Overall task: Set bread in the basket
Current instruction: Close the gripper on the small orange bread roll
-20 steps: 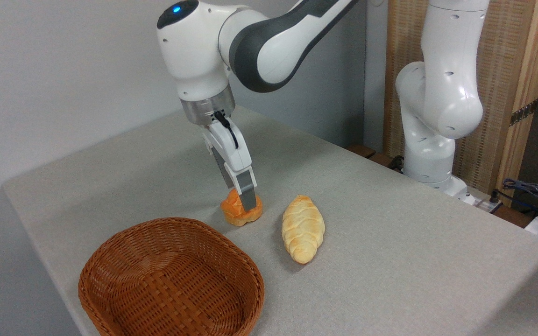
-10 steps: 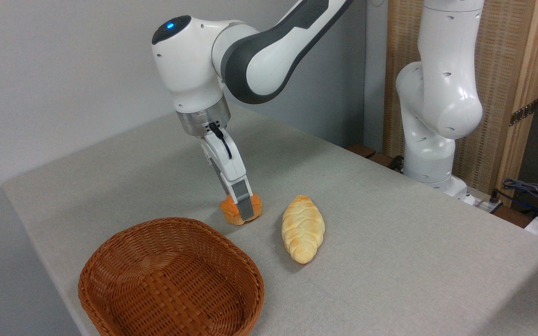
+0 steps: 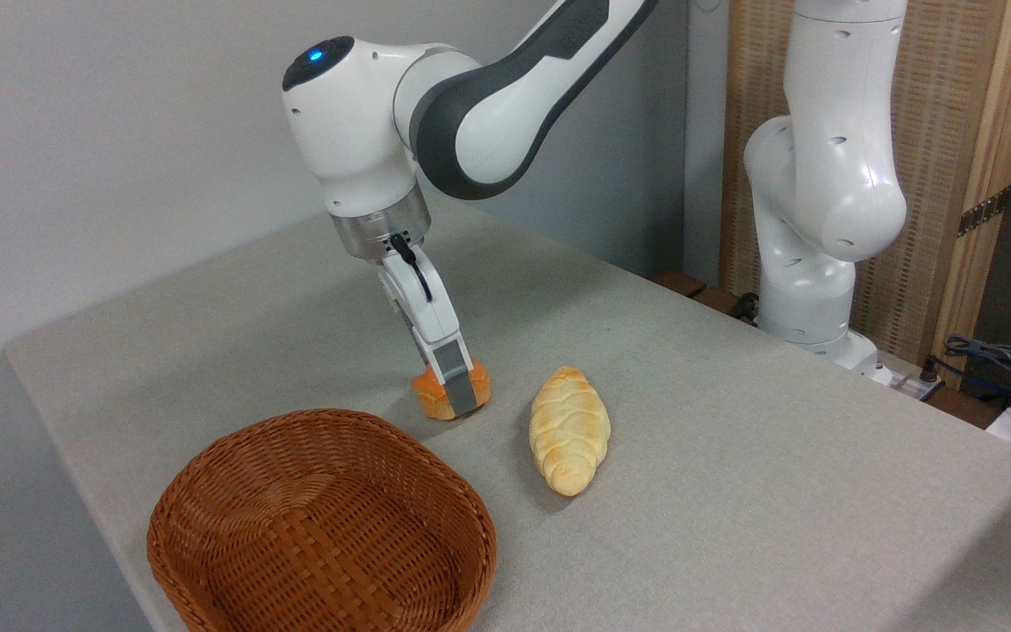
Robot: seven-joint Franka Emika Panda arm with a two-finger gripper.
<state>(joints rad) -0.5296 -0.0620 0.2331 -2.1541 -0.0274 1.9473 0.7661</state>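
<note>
The bread, a small orange-golden bun, rests on the grey table just beyond the basket's far rim. My gripper has come down over the bun and is still open around it. The near finger sits in front of it, and the bun looks unsqueezed. The far finger is hidden behind the bun. The basket, reddish-brown wicker, wide and shallow, sits empty at the table's front left, below and left of the gripper.
A longer pale-yellow braided loaf lies right of the bun, a short gap away. The arm's white base stands at the back right. Cables lie at the far right edge. The table's left edge is near the basket.
The gripper has come down from the top of the bun to straddle it. The bun has kept its shape. Basket and loaf have not moved.
</note>
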